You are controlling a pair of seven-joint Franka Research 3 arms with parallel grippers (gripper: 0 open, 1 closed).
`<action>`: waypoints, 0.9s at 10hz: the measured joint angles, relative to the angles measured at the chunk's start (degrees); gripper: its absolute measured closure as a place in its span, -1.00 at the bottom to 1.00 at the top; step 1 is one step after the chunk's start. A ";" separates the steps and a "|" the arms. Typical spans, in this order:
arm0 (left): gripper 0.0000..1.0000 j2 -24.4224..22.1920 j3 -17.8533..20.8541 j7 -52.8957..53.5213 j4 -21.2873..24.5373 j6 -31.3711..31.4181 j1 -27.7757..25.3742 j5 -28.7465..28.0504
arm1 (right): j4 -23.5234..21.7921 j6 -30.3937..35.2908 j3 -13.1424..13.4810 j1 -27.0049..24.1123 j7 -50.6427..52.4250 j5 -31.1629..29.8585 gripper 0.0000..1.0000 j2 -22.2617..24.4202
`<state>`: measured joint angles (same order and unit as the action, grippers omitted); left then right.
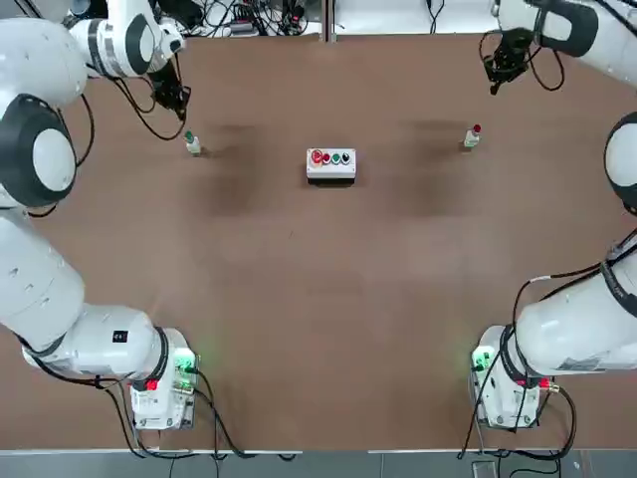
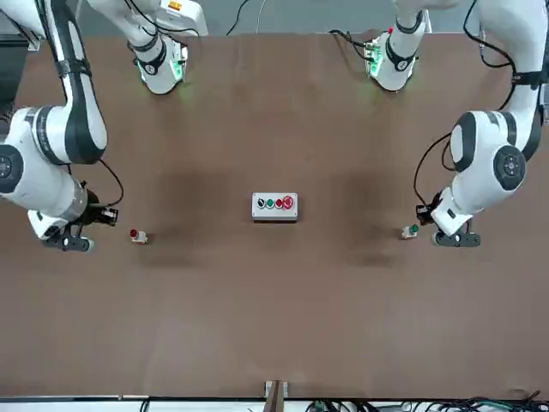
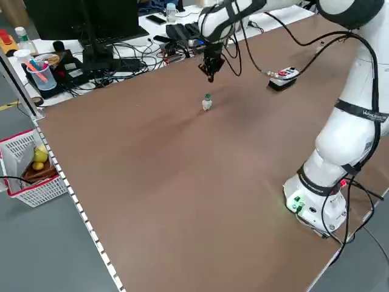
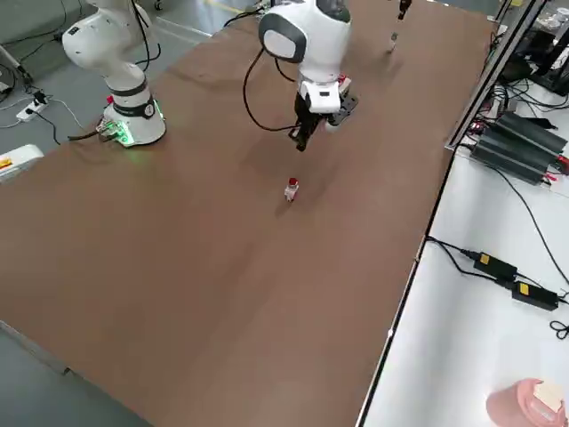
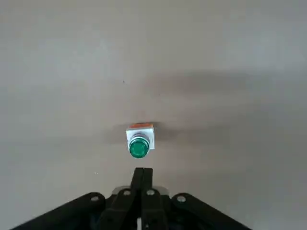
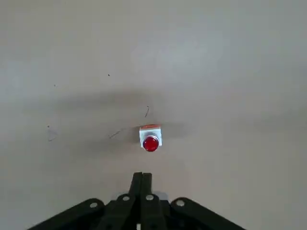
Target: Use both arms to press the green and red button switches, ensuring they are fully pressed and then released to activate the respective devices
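With both claws pinched tight on nothing — the left claw [image 5: 142, 171] just short of the green button switch [image 5: 139, 147], the right claw [image 6: 142, 176] short of the red button switch [image 6: 150, 143] — your narrow tips could glance off-centre and tip these stubs across the desk [image 1: 328, 299].

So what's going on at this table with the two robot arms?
Two arms are lining up to press two small standalone switches. The left gripper, fingers shut, hangs above the green button switch, not touching it. The right gripper, also shut, hangs above the red button switch, a bit farther off. Neither switch is pressed yet. A white button box sits untouched between them on the table.
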<state>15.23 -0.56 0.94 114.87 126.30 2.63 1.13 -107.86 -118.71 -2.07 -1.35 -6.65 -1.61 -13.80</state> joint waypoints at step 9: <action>0.98 5.64 0.04 0.00 0.32 6.05 -0.43 -0.47 | -5.88 -11.10 0.25 -0.84 2.00 -0.17 0.98 -4.70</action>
<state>20.87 -0.53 0.94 115.20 132.35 2.20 0.66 -113.74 -129.81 -1.81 -2.18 -4.65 -1.78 -18.50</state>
